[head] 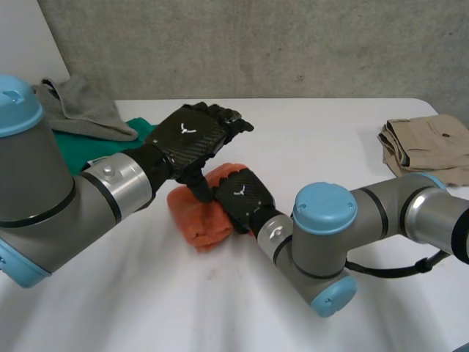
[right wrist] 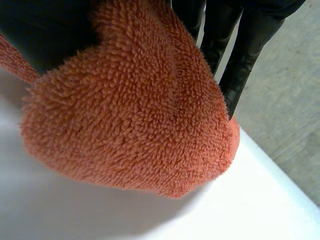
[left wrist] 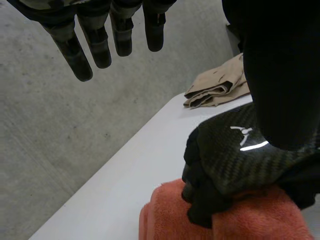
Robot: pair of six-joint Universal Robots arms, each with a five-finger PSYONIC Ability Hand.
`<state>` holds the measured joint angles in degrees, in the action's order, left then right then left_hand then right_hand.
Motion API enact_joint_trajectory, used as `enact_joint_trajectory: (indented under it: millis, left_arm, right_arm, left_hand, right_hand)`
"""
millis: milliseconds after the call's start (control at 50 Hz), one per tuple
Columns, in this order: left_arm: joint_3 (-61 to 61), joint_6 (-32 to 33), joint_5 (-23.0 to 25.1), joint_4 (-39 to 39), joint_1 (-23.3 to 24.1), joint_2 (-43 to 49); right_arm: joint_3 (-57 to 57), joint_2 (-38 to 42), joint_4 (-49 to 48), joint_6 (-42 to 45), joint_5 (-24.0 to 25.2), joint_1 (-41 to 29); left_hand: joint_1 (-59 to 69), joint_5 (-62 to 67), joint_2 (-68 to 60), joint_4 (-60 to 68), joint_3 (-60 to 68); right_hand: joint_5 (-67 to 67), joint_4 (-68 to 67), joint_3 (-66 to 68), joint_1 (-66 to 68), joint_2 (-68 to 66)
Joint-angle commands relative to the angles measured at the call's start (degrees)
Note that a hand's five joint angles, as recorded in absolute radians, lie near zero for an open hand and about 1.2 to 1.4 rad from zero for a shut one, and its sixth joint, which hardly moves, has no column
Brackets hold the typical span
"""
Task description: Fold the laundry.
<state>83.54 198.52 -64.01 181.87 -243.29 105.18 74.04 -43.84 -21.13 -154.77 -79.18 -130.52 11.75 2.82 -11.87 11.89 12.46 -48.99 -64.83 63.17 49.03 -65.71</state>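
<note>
Orange terry towel (head: 196,220) was seen bundled into a thick, compact fold near the middle of the white table (head: 315,139). It was judged to be held so that it could be moved. It was clamped by the right hand (head: 242,198), which was laid over its top. The fingers (right wrist: 245,55) were run down one side and the thumb was set against the other, so the pile was pinched between them.

Just above, at about 11 o'clock from the towel, the left hand (head: 192,136) was poised with its fingers (left wrist: 92,47) straight, slightly spread and empty. Its thumb was pointed down toward the right hand; contact could not be made out.

A folded khaki garment (head: 429,147) was lying at 2 o'clock, well apart, probably as finished work. A grey cloth (head: 84,110) and a green cloth (head: 69,150) were heaped at 10 o'clock, presumably awaiting folding.
</note>
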Motion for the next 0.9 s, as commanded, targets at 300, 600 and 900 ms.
enact_joint_trajectory:
  millis: [300,600,900]
  left_arm:
    - [-0.57,-2.7,0.02,0.32,-3.07,-4.9]
    - [-0.92,-3.05,-0.07,1.03,-2.89,-4.98]
    - [-0.75,-3.23,0.2,3.13,-0.78,-4.37]
  right_arm:
    - [-19.54,-5.38,-2.16,2.11,15.18,25.39]
    - [-29.49,7.89,-18.76,-9.58,31.18,50.8]
    - [-26.41,20.9,-33.27,-18.9,41.64,61.97]
  left_hand:
    - [-0.19,-1.26,0.31,-0.33,-0.9]
    - [-0.02,-1.09,0.15,-0.17,-0.73]
    - [-0.53,-1.59,0.65,-0.67,-1.24]
  right_hand:
    - [-21.01,-15.17,16.83,30.97,-14.29]
    - [-21.01,-15.17,16.83,30.97,-14.29]
    - [-21.01,-15.17,16.83,30.97,-14.29]
